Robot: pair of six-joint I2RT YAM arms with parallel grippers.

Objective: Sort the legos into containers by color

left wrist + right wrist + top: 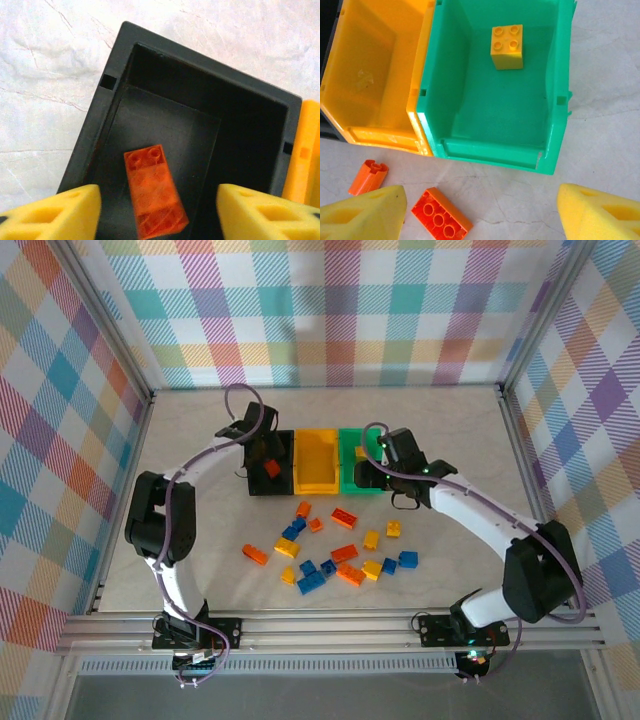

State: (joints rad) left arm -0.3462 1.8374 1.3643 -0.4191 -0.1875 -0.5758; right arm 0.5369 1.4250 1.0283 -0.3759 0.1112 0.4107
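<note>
The left gripper is open over an orange lego in the black bin. The right gripper is open too.

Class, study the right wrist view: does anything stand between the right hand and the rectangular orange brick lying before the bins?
Nothing visible does. The rectangular orange brick lies uncovered on the table between the open fingers of the right hand, short of the green bin.

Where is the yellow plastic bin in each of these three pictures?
Top external: yellow open-topped plastic bin, centre, between black plastic bin and green plastic bin.
Left wrist: a sliver at the right edge.
Right wrist: upper left.
Shared landmark: the black plastic bin against its side.
</note>
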